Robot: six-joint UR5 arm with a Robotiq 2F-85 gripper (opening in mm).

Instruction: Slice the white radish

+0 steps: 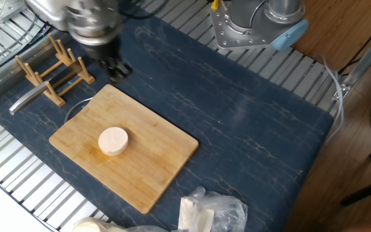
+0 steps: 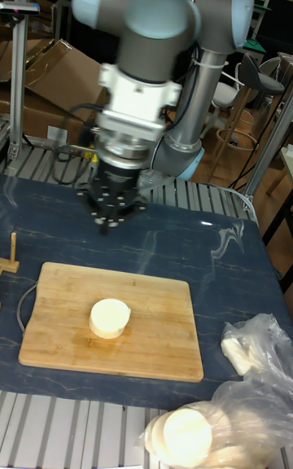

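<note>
The white radish [image 1: 113, 140], one thick cream-white disc, lies flat a little left of the middle of the bamboo cutting board [image 1: 163, 151], which sits on the dark blue marbled mat [image 1: 250, 129] in the lower left of the fixed view. In the tall fixed view the radish [image 2: 109, 317] sits near the centre of the board [image 2: 159, 330]. The gripper [image 1: 116, 69] hangs in the upper left of the fixed view, above the mat just past the board's far corner, holding nothing; motion blur hides whether its fingers are spread or closed. A wooden rack [image 1: 51, 67] stands left of the gripper. Clear plastic bags [image 1: 212, 211] with pale pieces inside lie at the bottom edge.
</note>
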